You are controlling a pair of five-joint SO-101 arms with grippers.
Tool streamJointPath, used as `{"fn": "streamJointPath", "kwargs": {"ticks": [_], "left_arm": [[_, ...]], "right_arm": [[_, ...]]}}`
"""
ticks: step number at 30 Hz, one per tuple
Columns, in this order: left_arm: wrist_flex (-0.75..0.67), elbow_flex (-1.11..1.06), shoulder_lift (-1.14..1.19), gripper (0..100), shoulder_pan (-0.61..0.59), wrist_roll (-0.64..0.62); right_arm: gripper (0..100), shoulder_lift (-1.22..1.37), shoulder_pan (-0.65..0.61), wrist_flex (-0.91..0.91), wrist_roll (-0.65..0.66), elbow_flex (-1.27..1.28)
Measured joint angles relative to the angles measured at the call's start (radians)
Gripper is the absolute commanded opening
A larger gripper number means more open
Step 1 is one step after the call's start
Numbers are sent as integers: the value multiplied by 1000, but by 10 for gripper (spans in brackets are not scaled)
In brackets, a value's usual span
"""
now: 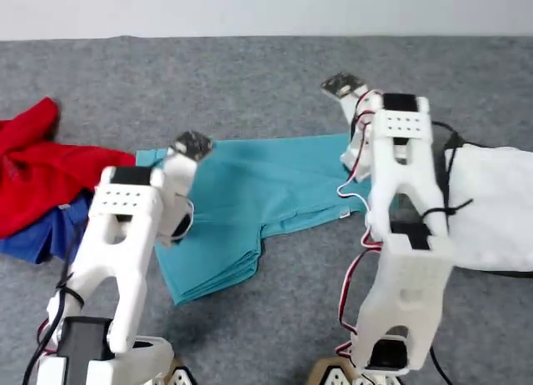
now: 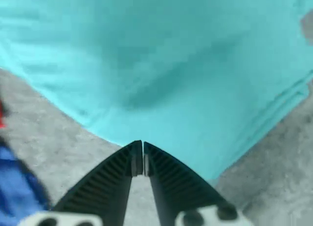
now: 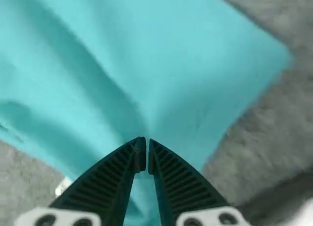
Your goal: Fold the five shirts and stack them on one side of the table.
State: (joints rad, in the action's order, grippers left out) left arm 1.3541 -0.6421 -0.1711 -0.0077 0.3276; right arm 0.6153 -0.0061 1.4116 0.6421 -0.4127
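- Red shirt (image 1: 50,164), soft and crumpled, lies at the left of the grey felt-like table (image 1: 250,77), partly over a blue shirt (image 1: 42,235).
- Left hand (image 2: 142,152) is closed, with its ribbed tips meeting at the left edge of the teal shirt (image 1: 266,185). I cannot tell if cloth is pinched there.
- Teal shirt lies in the middle of the table. It is thin and limp, and its near part is doubled in layers.
- Right hand (image 3: 146,150) is closed on the shirt's right part, and creases run out from its tips.
- I judge that both hands should lift together, evenly, and lay edge on edge, because such cloth slips easily.
- White shirt (image 1: 500,210) lies folded flat at the right.
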Motion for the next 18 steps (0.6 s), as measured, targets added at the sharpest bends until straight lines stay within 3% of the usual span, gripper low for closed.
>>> {"fn": "streamJointPath", "kwargs": {"ticks": [10,18], "left_arm": [[-12,-215,0,8,0,101],[44,-203,0,6,-84,195]], "right_arm": [[22,104,5,-216,0,0],[22,71,3,-180,0,0]]}}
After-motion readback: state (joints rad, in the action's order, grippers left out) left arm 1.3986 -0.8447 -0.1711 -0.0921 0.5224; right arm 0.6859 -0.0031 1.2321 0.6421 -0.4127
